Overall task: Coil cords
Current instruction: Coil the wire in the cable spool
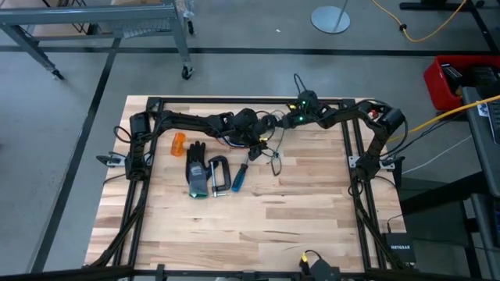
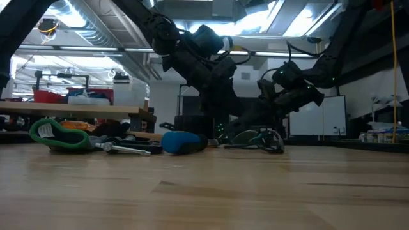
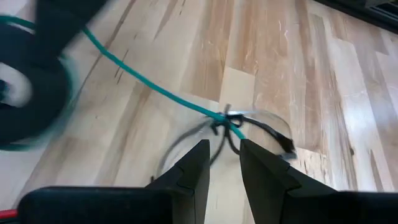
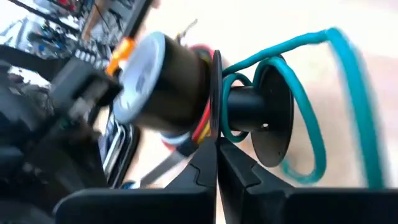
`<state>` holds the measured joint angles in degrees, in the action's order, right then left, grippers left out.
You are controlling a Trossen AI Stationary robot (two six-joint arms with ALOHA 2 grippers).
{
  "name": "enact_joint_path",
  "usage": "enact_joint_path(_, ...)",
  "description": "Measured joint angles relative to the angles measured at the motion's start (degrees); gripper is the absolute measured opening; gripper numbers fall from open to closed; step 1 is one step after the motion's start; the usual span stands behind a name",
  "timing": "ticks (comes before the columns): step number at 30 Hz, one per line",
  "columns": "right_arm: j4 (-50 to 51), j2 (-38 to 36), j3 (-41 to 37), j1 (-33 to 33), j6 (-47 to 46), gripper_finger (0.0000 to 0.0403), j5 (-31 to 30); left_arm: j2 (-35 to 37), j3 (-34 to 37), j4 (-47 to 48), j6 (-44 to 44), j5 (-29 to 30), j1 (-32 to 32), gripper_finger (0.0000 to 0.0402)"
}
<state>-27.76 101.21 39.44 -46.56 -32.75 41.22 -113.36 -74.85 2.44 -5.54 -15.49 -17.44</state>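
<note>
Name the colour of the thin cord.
Teal-green; the cord shows best in the left wrist view.

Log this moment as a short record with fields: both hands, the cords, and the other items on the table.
left hand: mostly shut, over a black cord on the table
right hand: shut, beside the left arm, where the teal cord loops
cords: teal cord crosses the black cord
other items: glove, clamp, blue-handled screwdriver, orange object
</note>
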Motion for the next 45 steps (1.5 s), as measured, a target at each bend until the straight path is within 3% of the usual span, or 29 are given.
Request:
enact_joint_path(15,-20.8,0.0,0.0,-4.2,-0.6,0.0001,3.3,0.0,0.0,-0.2,4.2,3.2,-0.2,0.0080)
enact_joint_path(26,-35.8,-0.1,0.0,-4.2,-3.3,0.0001,3.5,0.0,0.0,-7.2,4.2,19.7,-0.2,0.0082)
enact_joint_path(34,-44.3,-0.1,0.1,-4.1,-6.5,0.0001,6.8,0.0,0.0,-16.6,2.7,33.0,-0.3,0.0122)
enact_joint_path(45,-50.0,-0.7,0.1,-4.0,-9.2,0.0001,9.5,-0.1,0.0,-20.2,-4.3,33.5,-1.8,0.0156)
